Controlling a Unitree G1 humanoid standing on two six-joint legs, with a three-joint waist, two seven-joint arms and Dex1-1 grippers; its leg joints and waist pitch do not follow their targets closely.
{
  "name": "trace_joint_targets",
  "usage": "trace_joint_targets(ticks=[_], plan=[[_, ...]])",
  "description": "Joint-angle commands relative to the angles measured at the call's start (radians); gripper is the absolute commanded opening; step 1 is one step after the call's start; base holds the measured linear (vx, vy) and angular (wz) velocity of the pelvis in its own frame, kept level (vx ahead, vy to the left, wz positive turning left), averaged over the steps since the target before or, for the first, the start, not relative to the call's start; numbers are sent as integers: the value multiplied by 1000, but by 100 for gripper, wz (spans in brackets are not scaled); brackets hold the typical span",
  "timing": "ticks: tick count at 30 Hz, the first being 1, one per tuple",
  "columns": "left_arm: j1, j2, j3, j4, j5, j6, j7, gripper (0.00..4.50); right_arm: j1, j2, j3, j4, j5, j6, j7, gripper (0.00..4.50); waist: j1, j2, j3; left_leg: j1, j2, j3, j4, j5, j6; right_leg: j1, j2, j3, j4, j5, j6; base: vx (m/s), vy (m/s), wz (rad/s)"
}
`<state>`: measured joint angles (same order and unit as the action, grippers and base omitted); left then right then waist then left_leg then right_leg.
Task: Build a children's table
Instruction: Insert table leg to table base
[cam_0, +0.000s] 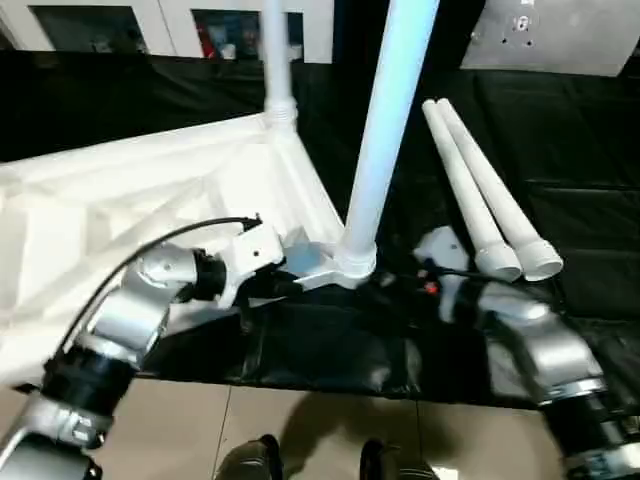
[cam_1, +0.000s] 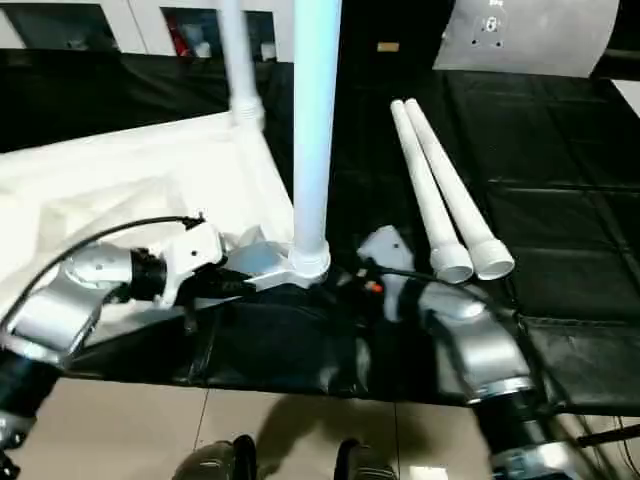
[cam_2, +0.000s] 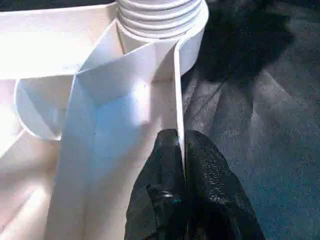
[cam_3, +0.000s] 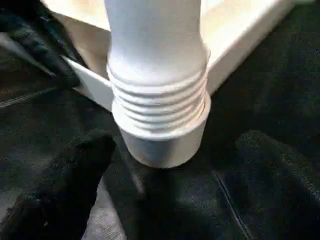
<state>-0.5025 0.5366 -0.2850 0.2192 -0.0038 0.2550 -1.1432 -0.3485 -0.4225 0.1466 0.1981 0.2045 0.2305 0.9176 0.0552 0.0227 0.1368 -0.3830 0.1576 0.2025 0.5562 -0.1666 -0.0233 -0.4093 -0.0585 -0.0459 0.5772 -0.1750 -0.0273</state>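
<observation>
- Nearest: left gripper (cam_2: 182, 165) clamped on the thin side wall of the table top (cam_0: 120, 200), one black finger (cam_2: 160, 170) on each face of the wall, just short of the near corner socket (cam_3: 165, 140).
- Right gripper (cam_3: 165, 175) spread wide, one finger (cam_3: 65, 185) on either side of that socket's base, neither touching it in the right wrist view; black workbench sheet (cam_0: 330, 350) beneath.
- Table top lying upside down on the sheet, ribbed underside up, reaching from the middle of the head views out past their left edge.
- Upright in the near socket: a long white leg (cam_0: 385, 120), threaded end seated, several thread ridges visible above the socket rim.
- Further back, at the far corner of the top: a second leg (cam_0: 275, 60) standing upright.
- To the right, on the sheet, well apart from the top: two loose legs (cam_0: 480, 190) lying side by side and touching, wide open ends toward the robot.
- Beyond, at upper right: a grey metal plate (cam_0: 550, 35).
</observation>
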Motion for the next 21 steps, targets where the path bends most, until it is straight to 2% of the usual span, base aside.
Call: trace_joint_targets(ticks=[1,4,5,10,11,12,13,14,15,16,17,18,19,20,21], plan=[[-6,10,-55,44,24,-53,-61,0,-12,-20,1,-24,15,-11,48,447,-2,4,-68,26,78,-34,-56,-178,89,47,-91,53,-58,-181,-244,0,0,0],[-31,19,-70,98,29,-105,-97,0,-40,-32,-2,-11,28,-16,85,447,1,6,-70,27,79,-34,-55,-184,80,47,-90,53,-57,-178,-249,0,0,0],[-38,23,-77,111,29,-121,-117,0,-54,-34,0,-5,34,-21,104,447,1,6,-74,26,78,-35,-53,-175,82,49,-90,51,-53,-158,-256,0,0,0],[-66,31,-106,155,41,-189,-170,0,-97,-31,30,32,31,-41,164,447,5,7,-76,26,80,-32,-49,-147,91,49,-92,52,-45,-105,-275,0,0,0],[-68,30,-106,155,40,-190,-172,0,-106,-24,32,41,34,-38,171,447,-22,-17,-63,119,-30,19,-26,-251,44,94,-42,120,-18,203,-390,0,0,0],[-70,29,-106,158,40,-192,-173,0,-108,-22,33,43,36,-38,174,447,5,-7,-48,26,44,-31,-67,-294,45,65,-58,28,-70,-309,-244,0,0,0],[-75,25,-108,169,37,-202,-180,0,-122,-14,37,61,36,-39,183,447,15,11,-46,69,56,-32,-54,-374,12,33,-83,44,-87,-488,-196,0,0,0],[-78,22,-109,173,37,-206,-182,0,-133,-9,42,77,31,-43,189,447,0,1,-53,61,71,-44,-58,-359,9,44,-101,54,-88,-529,-192,0,0,0],[-82,16,-113,181,37,-214,-184,0,-148,-3,53,103,22,-52,201,447,5,4,-62,48,81,-45,-68,-294,10,54,-100,56,-79,-434,-197,0,0,0],[-82,16,-113,181,37,-215,-184,0,-149,-3,54,104,22,-52,202,447,3,3,-64,51,83,-42,-67,-268,14,47,-95,57,-72,-365,-212,0,0,0],[-83,14,-114,185,37,-218,-185,0,-152,-2,57,110,20,-54,206,421,5,6,-67,51,83,-35,-63,-225,26,46,-91,58,-61,-243,-245,0,0,0],[-87,11,-115,196,37,-228,-187,0,-159,-4,71,126,8,-67,219,421,6,3,-75,44,80,-32,-55,-164,47,52,-92,57,-46,-130,-273,0,0,0],[-87,11,-115,196,37,-228,-187,0,-159,-4,71,126,8,-67,219,408,7,3,-78,39,79,-32,-51,-128,62,56,-91,56,-38,-74,-285,0,0,0],[-89,9,-114,200,38,-232,-187,0,-165,-1,76,136,3,-73,224,408,11,2,-83,34,79,-31,-44,-70,94,58,-92,55,-26,21,-301,0,0,0],[-90,9,-114,203,39,-235,-187,0,-169,2,77,142,2,-74,227,383,14,-1,-84,27,76,-29,-38,-42,121,59,-92,55,-20,75,-310,0,0,0]])
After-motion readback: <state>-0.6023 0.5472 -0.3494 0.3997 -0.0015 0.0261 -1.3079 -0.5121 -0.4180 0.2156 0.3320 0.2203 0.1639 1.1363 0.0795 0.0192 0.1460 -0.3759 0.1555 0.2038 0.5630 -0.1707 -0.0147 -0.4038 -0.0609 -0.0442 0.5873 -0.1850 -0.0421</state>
